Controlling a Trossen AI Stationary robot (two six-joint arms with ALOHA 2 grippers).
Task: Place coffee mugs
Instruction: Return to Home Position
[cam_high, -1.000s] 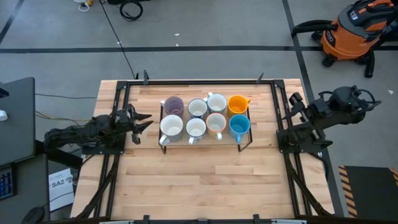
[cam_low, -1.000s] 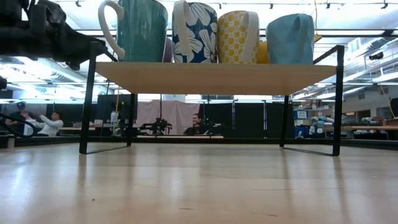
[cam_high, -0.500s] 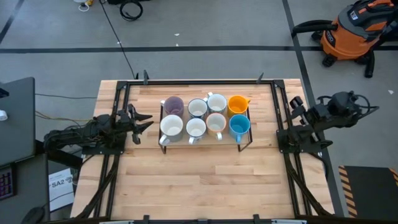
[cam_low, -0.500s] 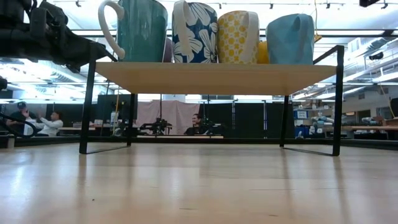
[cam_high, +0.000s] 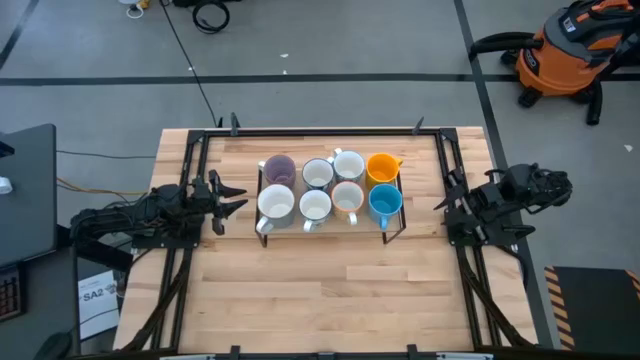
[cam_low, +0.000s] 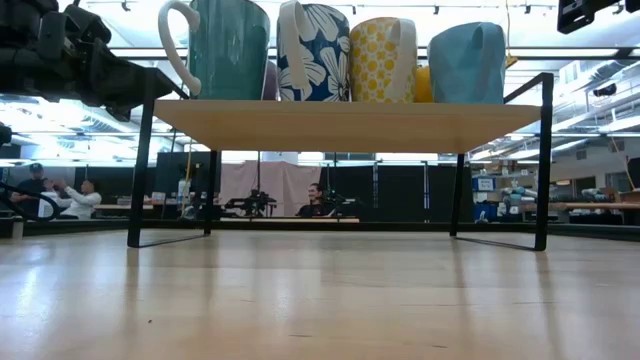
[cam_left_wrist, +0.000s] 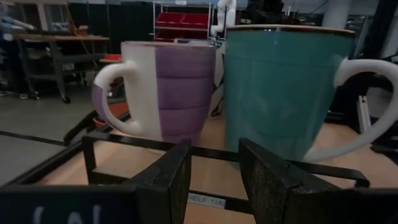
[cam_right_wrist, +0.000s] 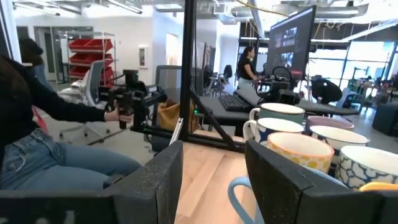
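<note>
Seems to be the closing step, bringing both arms home, with no placing left to do. Calls next for folding each arm toward its own side edge of the pale wooden bench (cam_high: 320, 290), keeping clear of the wooden-topped, black-framed shelf (cam_low: 340, 122) and the nearest handles. Shows the left tool (cam_high: 230, 197) just beside the shelf's left end, spread apart and empty, facing a purple-and-white banded mug (cam_left_wrist: 163, 93) and a teal ribbed mug (cam_left_wrist: 283, 87). Shows the right tool (cam_high: 445, 204) by the bench's right edge, apart from the shelf, likewise spread and gripping nothing. Finds all eight handled ceramic coffee mugs (cam_high: 315, 206) upright on the shelf, toward the bench's far edge, in two rows of four. Along the near row: teal, then a blue-and-white flowered mug (cam_low: 313, 52), a yellow patterned mug (cam_low: 383, 60), a light blue mug (cam_low: 467, 62). Along the far row: purple, two white-lined, an orange-yellow mug (cam_high: 383, 166). Packed close side by side; touching or not, cannot tell.
</note>
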